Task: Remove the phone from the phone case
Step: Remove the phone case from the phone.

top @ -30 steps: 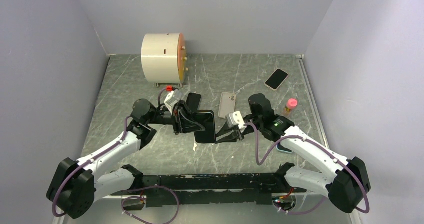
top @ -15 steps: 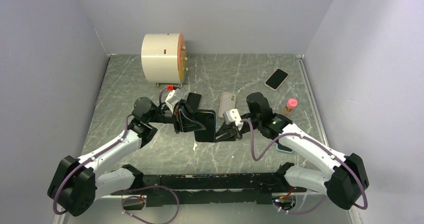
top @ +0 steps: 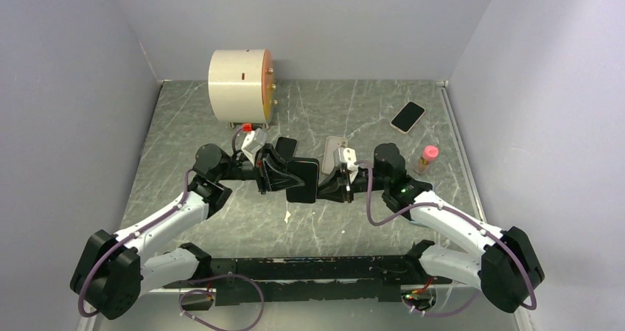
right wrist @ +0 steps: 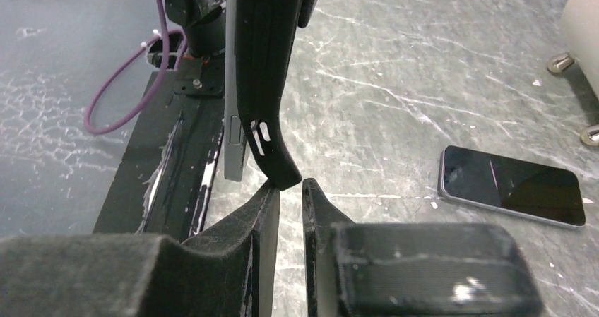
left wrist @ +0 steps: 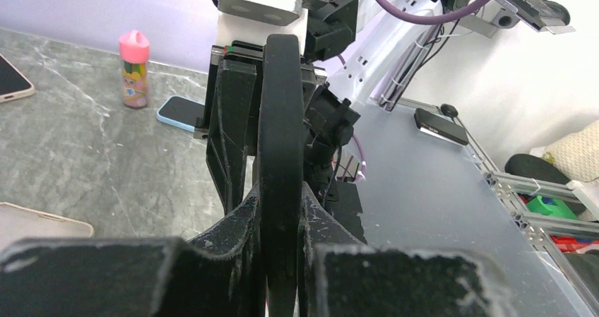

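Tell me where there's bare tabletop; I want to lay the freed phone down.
Bare: the back between the white drum and the back-right phone; the front centre between left arm and right arm, bar a white scrap. Crowded: the middle, where the cased phone is held, with a black phone and beige case behind.

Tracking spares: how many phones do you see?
5: cased phone, held; black phone behind it; beige phone mid-table; dark phone far right; blue phone by the bottle. Others may be hidden.
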Controlling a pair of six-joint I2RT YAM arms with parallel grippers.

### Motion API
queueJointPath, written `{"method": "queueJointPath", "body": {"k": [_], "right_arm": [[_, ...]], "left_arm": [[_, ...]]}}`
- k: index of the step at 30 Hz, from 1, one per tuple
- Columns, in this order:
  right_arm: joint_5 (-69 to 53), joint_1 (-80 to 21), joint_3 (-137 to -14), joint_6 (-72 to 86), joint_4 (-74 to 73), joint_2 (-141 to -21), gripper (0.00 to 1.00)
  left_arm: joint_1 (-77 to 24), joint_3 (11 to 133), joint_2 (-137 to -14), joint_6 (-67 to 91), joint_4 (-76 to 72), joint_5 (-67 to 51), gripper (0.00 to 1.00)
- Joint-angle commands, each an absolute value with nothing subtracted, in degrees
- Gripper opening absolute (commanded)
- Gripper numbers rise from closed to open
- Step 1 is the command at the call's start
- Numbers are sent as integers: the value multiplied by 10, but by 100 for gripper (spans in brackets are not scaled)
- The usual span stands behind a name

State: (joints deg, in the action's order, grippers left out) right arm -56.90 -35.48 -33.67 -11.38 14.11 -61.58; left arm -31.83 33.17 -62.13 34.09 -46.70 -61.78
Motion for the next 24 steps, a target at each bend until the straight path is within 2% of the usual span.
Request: {"method": "queueJointPath", "body": {"k": [1,5,9,11,19,24], "right_arm": [[-471,-337,-338,-56,333,-613,20],[-507,-337,-329,-5,383,-616,21],[-524,-338,-316,54,439,-613,23],[-524,-340,-309,78,462,-613,24],[-510,-362,-286,195,598,-653,30],[-486,-378,-280,232,645,-676,33]], "left_arm": [[-349,344,-619,408,-514,-676,3],[-348,338,-620,392,-489,-645,3],[-349,341,-604,343,-396,-572,2],[-349,330,-595,345,-400,-532,2],[-349,296,-639,433,-563,-492,2],[-350,258,-658,490,-671,-413,3]]}}
